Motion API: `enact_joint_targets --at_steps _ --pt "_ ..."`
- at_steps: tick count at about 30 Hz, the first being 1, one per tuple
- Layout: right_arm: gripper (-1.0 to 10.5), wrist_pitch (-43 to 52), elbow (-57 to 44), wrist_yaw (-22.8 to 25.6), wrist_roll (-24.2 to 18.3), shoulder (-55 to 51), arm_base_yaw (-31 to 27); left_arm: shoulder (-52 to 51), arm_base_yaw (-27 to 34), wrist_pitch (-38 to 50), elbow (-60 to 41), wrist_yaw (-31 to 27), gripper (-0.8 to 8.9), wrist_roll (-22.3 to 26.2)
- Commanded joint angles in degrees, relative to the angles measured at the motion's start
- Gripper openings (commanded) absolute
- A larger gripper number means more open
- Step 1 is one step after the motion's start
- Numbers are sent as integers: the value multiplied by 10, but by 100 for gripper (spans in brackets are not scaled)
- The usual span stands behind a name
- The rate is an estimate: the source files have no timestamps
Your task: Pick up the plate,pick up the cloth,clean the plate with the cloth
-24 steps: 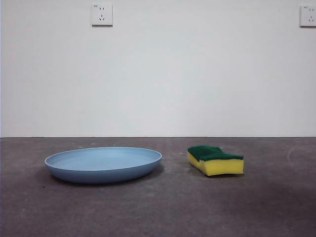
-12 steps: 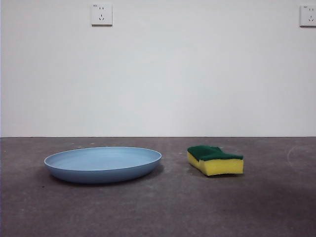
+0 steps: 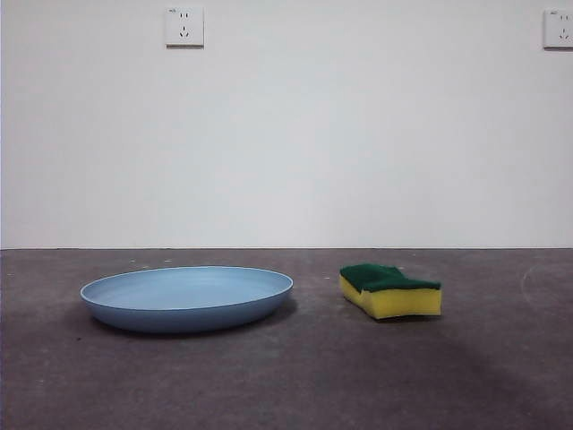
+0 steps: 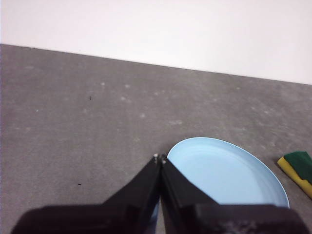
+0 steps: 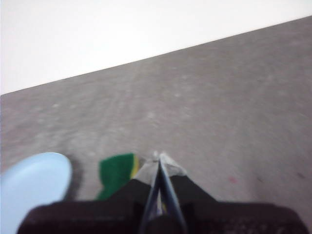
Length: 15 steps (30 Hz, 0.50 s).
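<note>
The light-blue plate (image 3: 187, 297) lies flat on the dark table at the left. The cloth, a yellow sponge with a green scouring top (image 3: 390, 290), lies to its right, apart from it. Neither gripper shows in the front view. In the left wrist view my left gripper (image 4: 159, 158) is shut and empty, above the table near the plate's (image 4: 226, 173) rim, with the sponge (image 4: 298, 168) beyond it. In the blurred right wrist view my right gripper (image 5: 159, 157) is shut and empty, close to the sponge (image 5: 116, 174), with the plate (image 5: 33, 181) farther off.
The dark grey table (image 3: 295, 385) runs back to a white wall with two sockets, one at the upper left (image 3: 184, 27) and one at the upper right (image 3: 559, 29).
The plate and the sponge have not moved. A faint shadow on the table at the front right has shifted slightly.
</note>
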Motion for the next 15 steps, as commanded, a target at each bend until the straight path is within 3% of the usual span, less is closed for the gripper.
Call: enact_joint_targets --at_steps 1,5,9,15 --pt "-11 -2 52 -46 -1 57 1 57 1 0 34 -1 -6 2" --pt "-11 -26 129 -116 -9 146 1 149 1 -9 91 2 -6 31" --pt "-11 -76 197 -159 -42 229 1 243 0 -27 146 43 -6 52" --pt "5 -150 268 -163 -91 322 1 361 0 -38 202 156 1 53"
